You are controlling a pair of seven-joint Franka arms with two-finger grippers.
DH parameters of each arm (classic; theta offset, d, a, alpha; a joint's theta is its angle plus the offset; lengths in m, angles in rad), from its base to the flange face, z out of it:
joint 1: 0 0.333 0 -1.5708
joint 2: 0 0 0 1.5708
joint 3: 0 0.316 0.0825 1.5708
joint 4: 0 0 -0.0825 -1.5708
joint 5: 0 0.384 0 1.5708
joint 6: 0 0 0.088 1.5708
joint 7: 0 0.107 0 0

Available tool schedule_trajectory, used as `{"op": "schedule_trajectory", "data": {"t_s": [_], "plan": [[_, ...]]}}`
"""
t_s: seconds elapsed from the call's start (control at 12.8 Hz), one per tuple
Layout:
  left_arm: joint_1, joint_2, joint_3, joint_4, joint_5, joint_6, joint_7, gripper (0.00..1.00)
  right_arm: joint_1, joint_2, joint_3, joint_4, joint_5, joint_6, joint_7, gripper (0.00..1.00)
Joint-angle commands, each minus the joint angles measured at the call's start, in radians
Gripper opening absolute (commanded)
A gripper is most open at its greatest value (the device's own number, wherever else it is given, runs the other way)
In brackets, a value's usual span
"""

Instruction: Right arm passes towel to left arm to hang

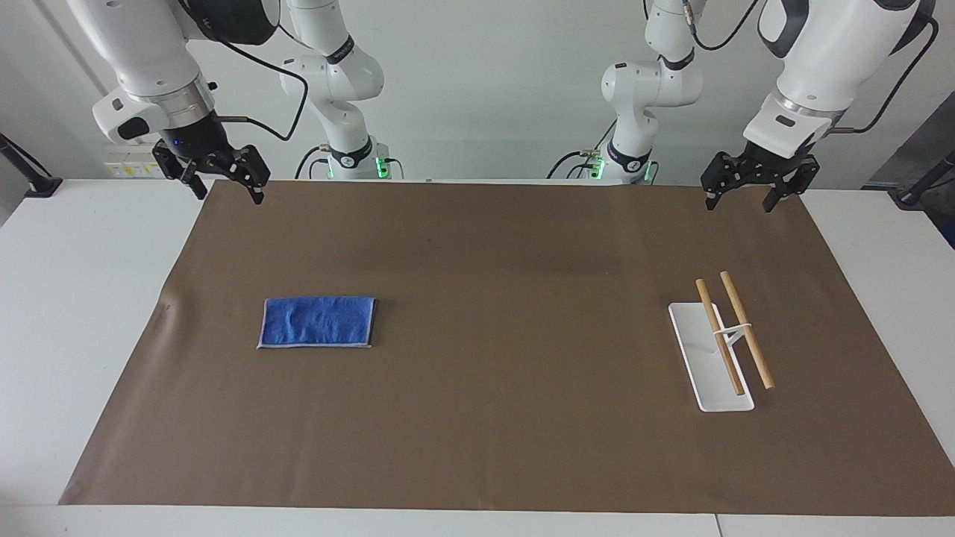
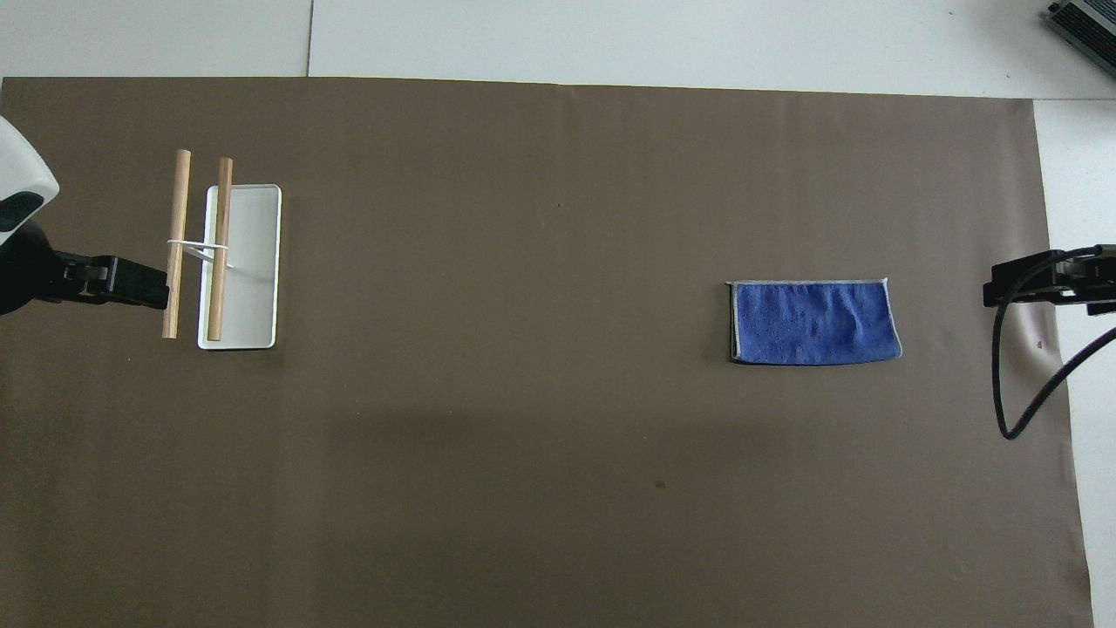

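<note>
The towel [image 1: 317,322] is seen lying flat on the brown mat [image 1: 492,418] that covers most of the white surface [image 1: 82,313], toward the right arm's end. It is folded into a rectangle, its grey edging visible along the sides, and nothing is touching it.

Toward the left arm's end of the mat, a small rack [image 1: 722,339] is placed: a white rectangular base [image 1: 709,373] from which a thin white stand carries two wooden rods [image 1: 746,328] side by side, raised above the base. The rack and the towel are set well apart.

The right gripper [image 1: 224,179] is held in the air over the mat, toward the right arm's end, well apart from the towel. Its fingers [image 1: 257,195] are spread apart and nothing is held between them. The left gripper [image 1: 741,195] is held in the air over the mat, toward the left arm's end, with the rack lying below it on the surface. Its fingers [image 1: 768,201] are likewise spread apart and empty. In the overhead view, the left gripper [image 2: 131,283] appears just beside the outer rod, though the facing view shows it raised and clear of the rack.
</note>
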Motion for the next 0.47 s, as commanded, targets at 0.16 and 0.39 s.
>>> {"op": "schedule_trajectory", "data": {"t_s": [0.16,0.39], "plan": [[-0.011,-0.018,0.009,-0.011,-0.007,-0.005,0.039,1.0,-0.002,-0.019,0.007,-0.014,0.002,-0.011,0.023,1.0],[-0.011,-0.018,0.009,-0.011,-0.007,-0.004,0.035,1.0,-0.002,-0.022,0.007,-0.02,0.005,-0.011,0.026,1.0]]}}
